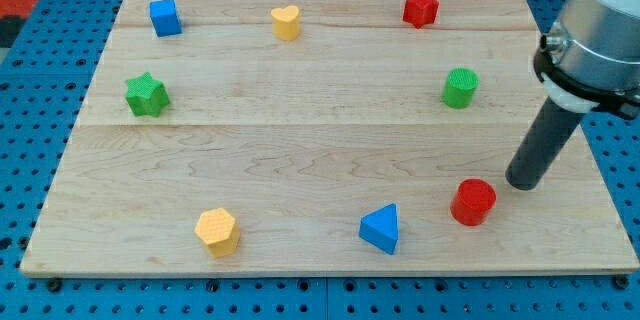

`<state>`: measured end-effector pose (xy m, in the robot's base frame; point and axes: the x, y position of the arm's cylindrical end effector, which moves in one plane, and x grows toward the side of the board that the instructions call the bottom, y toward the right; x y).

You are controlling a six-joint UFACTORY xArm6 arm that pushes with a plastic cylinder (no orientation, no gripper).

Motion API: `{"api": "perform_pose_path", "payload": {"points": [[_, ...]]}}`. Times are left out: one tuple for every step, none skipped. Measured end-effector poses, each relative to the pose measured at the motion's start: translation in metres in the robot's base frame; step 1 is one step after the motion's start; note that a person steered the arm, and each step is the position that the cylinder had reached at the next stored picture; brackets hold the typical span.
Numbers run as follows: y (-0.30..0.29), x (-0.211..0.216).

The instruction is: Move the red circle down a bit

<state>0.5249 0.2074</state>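
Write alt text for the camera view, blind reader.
My tip rests on the wooden board just to the view's upper right of the red circle, a small gap between them. Seven other coloured blocks ring the board, a blue triangle nearest, to the circle's left.

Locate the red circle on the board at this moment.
The red circle sits near the view's bottom right of the board, right of the blue triangle, with my tip just to its upper right.

Wooden board (pixel 300 150) – red circle (pixel 472 201), blue triangle (pixel 380 228), yellow hexagon (pixel 217 231); green star (pixel 147 95)
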Motion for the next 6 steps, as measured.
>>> {"api": "perform_pose_path", "payload": {"points": [[-0.041, -0.002], [-0.115, -0.004], [-0.099, -0.002], [-0.064, 0.015], [-0.064, 0.026], [-0.089, 0.027]]}}
